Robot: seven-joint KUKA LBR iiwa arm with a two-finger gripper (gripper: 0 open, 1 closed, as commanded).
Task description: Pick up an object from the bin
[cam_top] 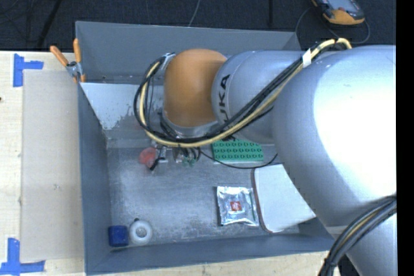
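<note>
Plainly, the letters "UKA" are being displayed on the silver arm (323, 119), running down the link just beside the orange cover (191, 87) at its wrist. The start of the name is being hidden by the curve. A red label is being carried by the silver foil packet (236, 205) lying flat near the front of the bin (94, 191), but its writing is too small to be read.

The gripper (163, 157) is being held low under the orange cover, near the foot of the sloping far wall. Whether it is released or clenched cannot be told, as it is being covered from above by the wrist and its cables (145, 106). A small red thing (148, 155) is being seen on the floor just beside it, toward the view's left; whether the two are touching cannot be told. It is rounded, and no long axis can be made out.

Open floor is being left in front of the red thing, as far as the front-left corner, where a blue block (118, 236) and a white ring (140, 231) are lying side by side. To the right, a green studded plate (240, 150) is being partly covered by the arm, and a flat white card (279, 198) is lying just beside the foil packet.
</note>
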